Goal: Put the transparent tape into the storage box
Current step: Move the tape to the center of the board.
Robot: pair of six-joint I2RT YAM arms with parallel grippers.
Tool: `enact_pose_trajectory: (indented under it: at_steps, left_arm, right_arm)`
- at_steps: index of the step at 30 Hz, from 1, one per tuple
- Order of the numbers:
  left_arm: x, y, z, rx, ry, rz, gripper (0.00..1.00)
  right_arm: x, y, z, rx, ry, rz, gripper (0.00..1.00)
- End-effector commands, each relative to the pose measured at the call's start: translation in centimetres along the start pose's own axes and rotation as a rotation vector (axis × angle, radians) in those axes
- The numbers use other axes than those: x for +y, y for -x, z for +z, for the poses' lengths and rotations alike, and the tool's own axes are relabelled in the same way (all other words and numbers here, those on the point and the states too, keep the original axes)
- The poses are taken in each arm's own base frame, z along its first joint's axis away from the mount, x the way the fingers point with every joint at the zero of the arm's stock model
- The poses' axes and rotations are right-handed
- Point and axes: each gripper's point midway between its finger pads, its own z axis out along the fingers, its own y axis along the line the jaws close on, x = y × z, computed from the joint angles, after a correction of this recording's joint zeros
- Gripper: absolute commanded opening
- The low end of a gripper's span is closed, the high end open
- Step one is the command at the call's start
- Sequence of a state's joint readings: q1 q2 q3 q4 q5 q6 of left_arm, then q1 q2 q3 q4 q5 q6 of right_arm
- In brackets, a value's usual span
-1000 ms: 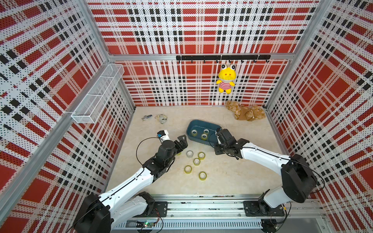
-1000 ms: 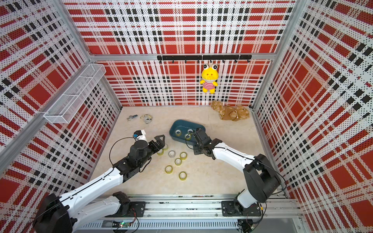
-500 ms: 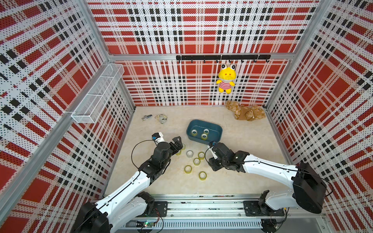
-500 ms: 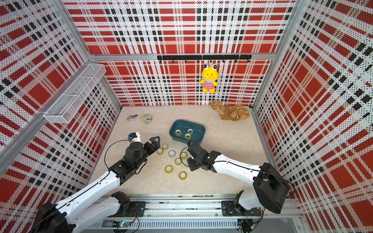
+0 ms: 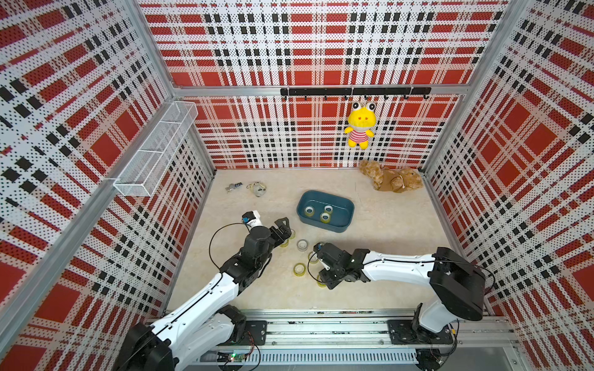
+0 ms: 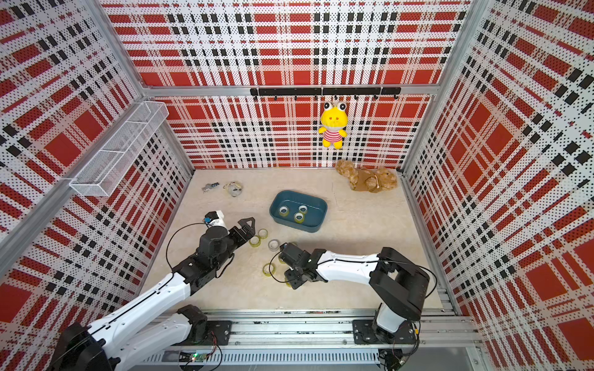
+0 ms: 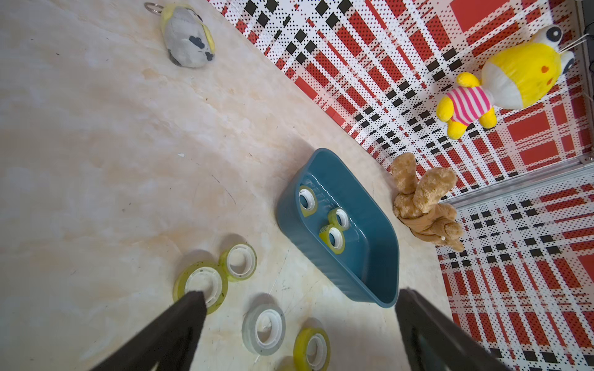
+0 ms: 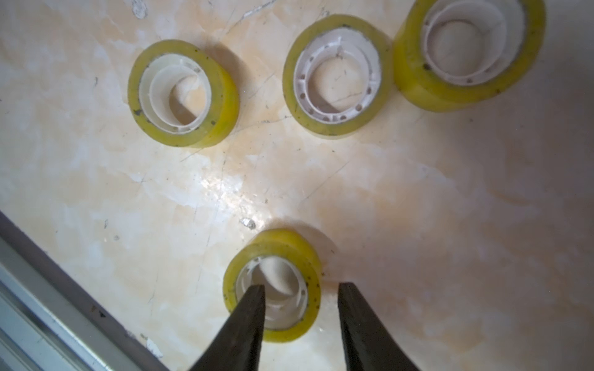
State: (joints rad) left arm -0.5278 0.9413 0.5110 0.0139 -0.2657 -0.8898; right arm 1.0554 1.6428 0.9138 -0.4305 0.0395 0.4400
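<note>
Near front rail, right gripper over tape

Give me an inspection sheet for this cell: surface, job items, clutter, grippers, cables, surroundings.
Surface: beige marbled tabletop, scuffed, no spills seen.
Job's things: storage box upright, three tape rolls inside; several loose rolls between it and the arms.
Clutter: brown plush, grey plush keychain, small grey item by the back wall.
Grippers: left gripper open, empty, above a yellow roll; right gripper open, straddling the wall of the nearest roll, not yet closed.
Cables: black cable loops at both wrists, nothing snagged.
Surroundings: plaid perforated walls, white wire basket, hook rail with yellow plush hanging.
</note>
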Motion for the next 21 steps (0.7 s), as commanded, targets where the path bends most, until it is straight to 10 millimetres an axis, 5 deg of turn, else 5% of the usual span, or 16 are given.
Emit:
enact_pose_trajectory:
  at_steps: [1, 9, 16, 21]
  left_arm:
    - [-0.1, -0.1, -0.1, 0.006, -0.003, 0.008, 0.99]
    - [-0.3, 0.1, 0.0, 0.003, -0.005, 0.012, 0.99]
    - [-0.4, -0.2, 0.1, 0.014, -0.010, 0.011, 0.99]
    - [-0.6, -0.6, 0.3, 0.019, -0.019, 0.006, 0.99]
  right_arm:
    - [-0.9, 0.3, 0.5, 0.011, -0.084, -0.009, 0.45]
    - [-5.1, -0.7, -0.1, 0.028, -0.251, 0.017, 0.47]
    - [-10.6, -1.1, -3.0, -0.018, -0.330, 0.158, 0.47]
    - [-6.1, 0.8, -4.7, -0.133, -0.020, 0.133, 0.51]
